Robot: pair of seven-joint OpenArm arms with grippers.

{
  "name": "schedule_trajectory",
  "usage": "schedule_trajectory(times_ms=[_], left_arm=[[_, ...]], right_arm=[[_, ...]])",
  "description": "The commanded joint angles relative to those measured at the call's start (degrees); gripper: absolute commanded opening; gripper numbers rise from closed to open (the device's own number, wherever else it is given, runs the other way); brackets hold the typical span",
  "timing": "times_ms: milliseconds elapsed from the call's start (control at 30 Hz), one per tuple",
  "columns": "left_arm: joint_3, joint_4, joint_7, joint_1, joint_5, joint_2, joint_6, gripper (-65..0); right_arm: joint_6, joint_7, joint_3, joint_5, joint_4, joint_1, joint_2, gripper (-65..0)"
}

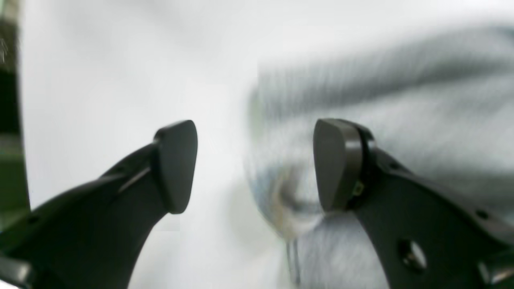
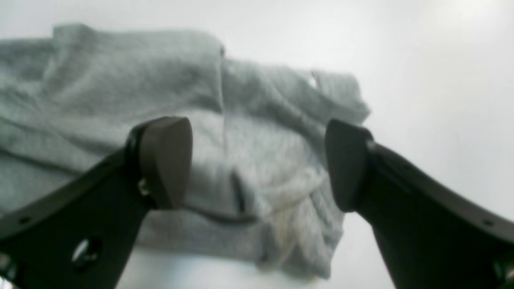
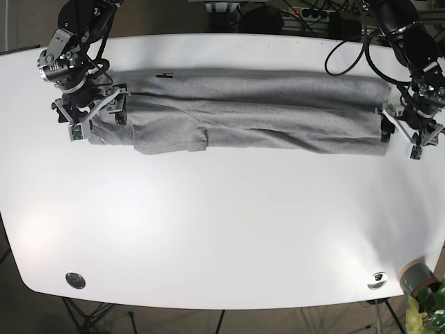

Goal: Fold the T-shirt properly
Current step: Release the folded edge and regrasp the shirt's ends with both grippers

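Both end effectors sit at opposite ends of the T-shirt (image 3: 243,111), jaws spread, nothing pinched. Left end effector (image 1: 255,164) hangs at the shirt's end on the base view's right side; its wrist view is blurred, but you can see grey cloth under one pad and bare white tabletop (image 3: 222,229) under the other. Right end effector (image 2: 257,162) is over the other end, with a bunched sleeve and seam showing between its pads.

Shirt lies as a long narrow band across the far part of the tabletop, already folded lengthwise by the look of it (one flap hangs lower near the right arm's end).

Handling, as a judgement: light, soft knit, limp, no stiffness of its own. It will sag and drag wherever you don't support it, and layers may slide apart.

Where to take hold: pinch each end through all the layers, at the outer edge of the band, not just the top ply. At the right arm's end, catch the bunched sleeve along with the body cloth, or it will trail loose.
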Motion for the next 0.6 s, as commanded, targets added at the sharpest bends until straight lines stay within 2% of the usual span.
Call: schedule_trajectory(times_ms=[0,133,233,267,400,567], left_arm=[[-0.17,0.99,-0.76,-0.33,-3.69,-1.0,0.05,-22.4],[1.68,-1.74,-0.76,-0.68,-4.05,-0.73,0.05,-22.4],[3.18,-3.93,-0.76,-0.68,-4.05,-0.73,0.05,-22.4],[3.18,-4.29,-0.76,-0.68,-4.05,-0.73,0.05,-22.4],[3.09,-7.19,-1.03,-0.68,-4.05,-0.73,0.05,-22.4],[3.0,-12.37,-1.2,-0.59,-4.13,-1.08,0.05,-22.4]], right_arm=[[-0.15,1.21,-2.38,0.78,0.68,1.57,0.76,-15.4],[-0.76,1.21,-5.63,0.34,-3.01,4.65,0.76,-15.2],[-3.49,1.21,-8.36,-2.29,-6.0,6.41,0.76,-15.2],[-3.75,1.21,-9.06,-2.91,-6.79,6.85,0.76,-15.2],[-4.19,1.65,-11.96,-5.37,-11.28,8.52,0.76,-15.2],[-4.46,3.14,-12.23,-5.9,-16.37,10.8,0.76,-15.4]])
